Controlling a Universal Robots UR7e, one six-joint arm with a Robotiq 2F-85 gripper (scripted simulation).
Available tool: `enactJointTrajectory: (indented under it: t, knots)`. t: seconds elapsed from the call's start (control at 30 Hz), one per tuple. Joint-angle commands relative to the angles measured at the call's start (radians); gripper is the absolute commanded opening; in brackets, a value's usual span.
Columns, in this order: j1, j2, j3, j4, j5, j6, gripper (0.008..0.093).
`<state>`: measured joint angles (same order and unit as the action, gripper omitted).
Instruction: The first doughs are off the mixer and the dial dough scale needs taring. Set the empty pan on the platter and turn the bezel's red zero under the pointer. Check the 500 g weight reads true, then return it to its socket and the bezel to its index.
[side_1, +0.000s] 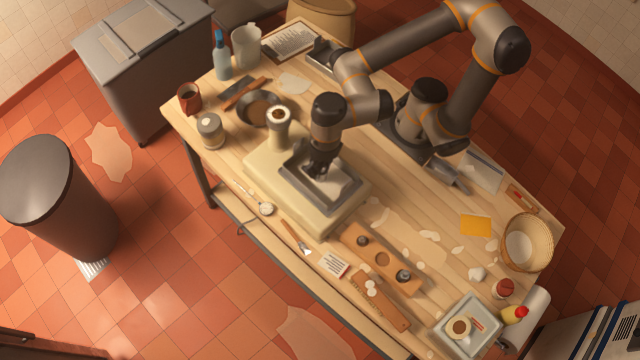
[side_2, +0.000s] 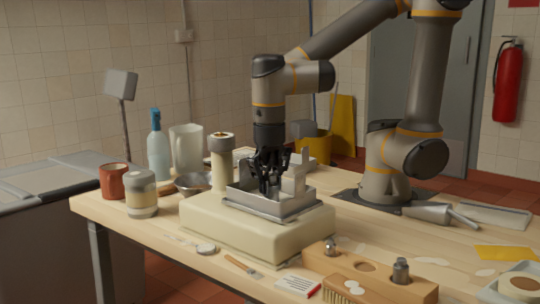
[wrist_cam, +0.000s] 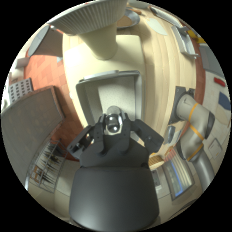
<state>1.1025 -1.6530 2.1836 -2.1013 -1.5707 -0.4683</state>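
A silvery 500 g weight (wrist_cam: 113, 121) with a round knob sits inside the steel pan (side_1: 323, 181) (side_2: 272, 199) (wrist_cam: 110, 97), and my gripper (side_1: 317, 171) (side_2: 270, 181) (wrist_cam: 113, 120) reaches down into the pan and is closed around that knob. The pan rests on the platter of the cream dough scale (side_1: 300, 185) (side_2: 255, 225). The scale's dial column (side_1: 278, 125) (side_2: 220, 160) stands at its far-left end. The wooden weight block (side_1: 382, 257) (side_2: 367, 272) lies in front of the scale. Its middle socket (side_1: 382, 259) (side_2: 364, 266) is empty, with a small weight on either side.
A metal bowl (side_1: 256, 107) sits behind the dial column, beside a jar (side_1: 210, 130), a red mug (side_1: 190, 98), a spray bottle (side_1: 222, 55) and a jug (side_1: 246, 45). A brush (side_1: 380, 300) and a card (side_1: 334, 264) lie near the front edge. A wicker basket (side_1: 527, 242) stands far right.
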Motion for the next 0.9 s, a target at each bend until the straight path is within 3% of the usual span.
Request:
enactJointTrajectory:
  t: [0.0,0.33,0.87]
  knots:
    - [0.000,-0.002,-0.002,0.003,0.000,0.000,0.0080]
    - [0.000,-0.035,-0.045,0.076,0.000,0.000,0.0080]
    - [0.000,-0.102,-0.189,0.286,0.000,0.000,0.0080]
